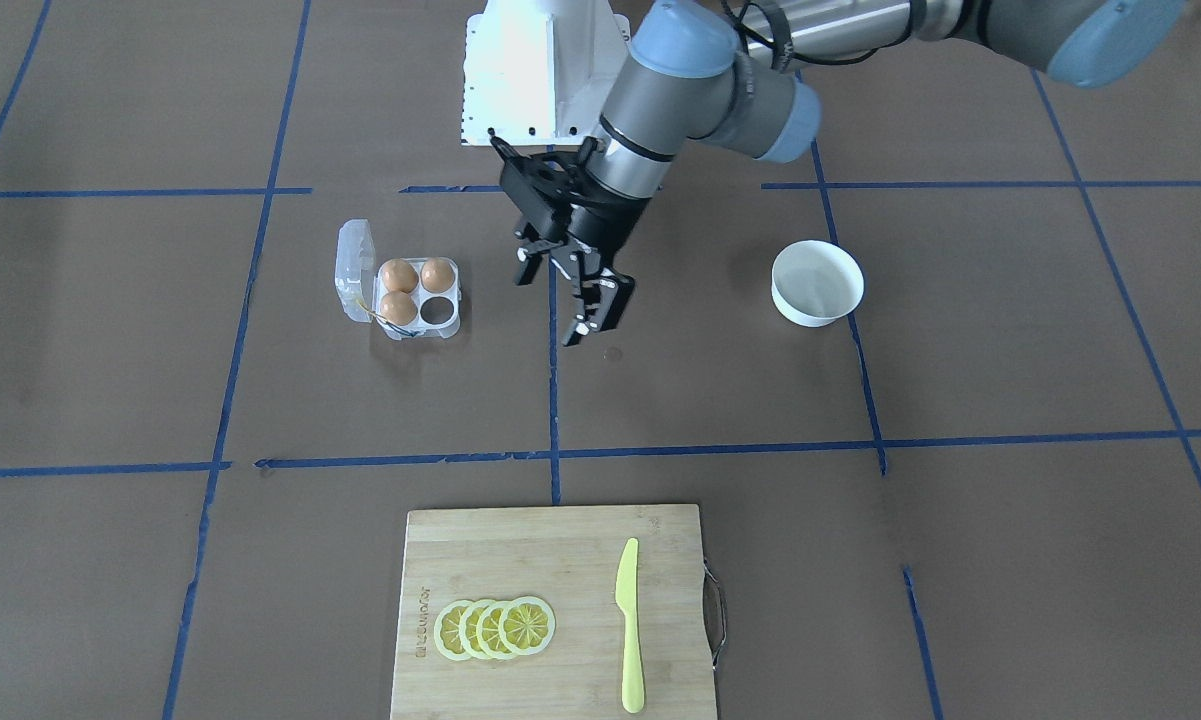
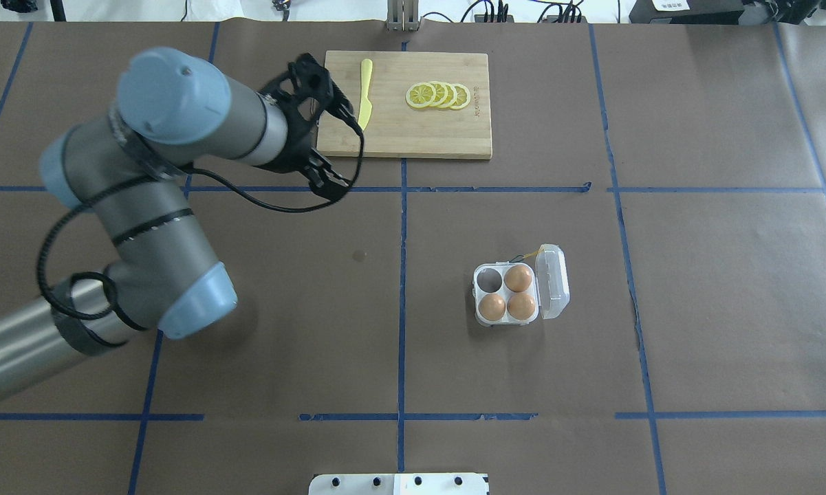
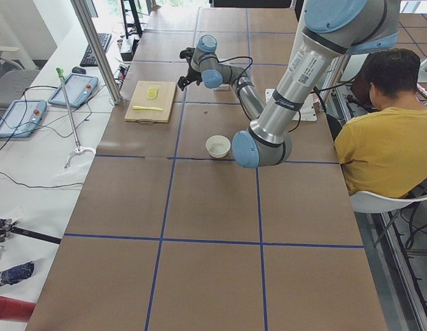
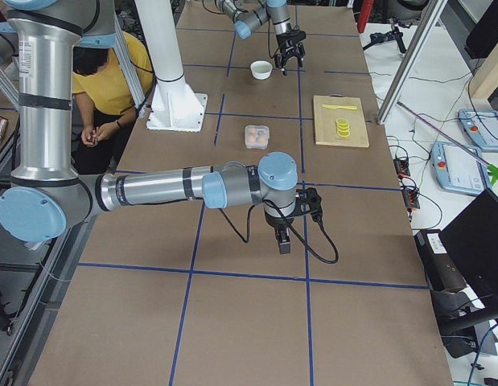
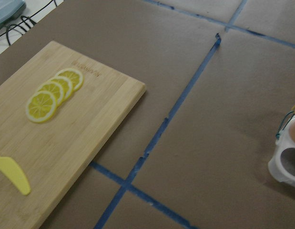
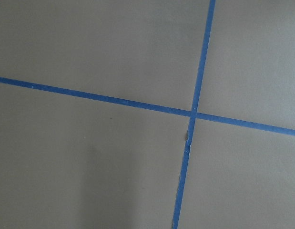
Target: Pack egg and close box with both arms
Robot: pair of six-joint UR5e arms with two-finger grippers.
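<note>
The clear egg carton (image 1: 449, 329) stands on the table with its lid (image 1: 354, 268) open. Three orange-brown eggs (image 1: 398, 275) fill three cells; the fourth cell (image 1: 439, 311) is empty. The carton also shows in the overhead view (image 2: 483, 317) and at the right edge of the left wrist view (image 5: 285, 167). My left gripper (image 1: 560, 295) is open and empty, hanging above the table between the carton and the white bowl (image 1: 817, 283). My right gripper (image 4: 285, 235) shows only in the exterior right view, far from the carton; I cannot tell whether it is open.
The bowl looks empty. A bamboo cutting board (image 1: 520, 560) at the table's far side holds lemon slices (image 1: 495, 628) and a yellow knife (image 1: 629, 625). The white pedestal (image 1: 530, 70) is behind the gripper. A seated person (image 3: 382, 138) is beside the table.
</note>
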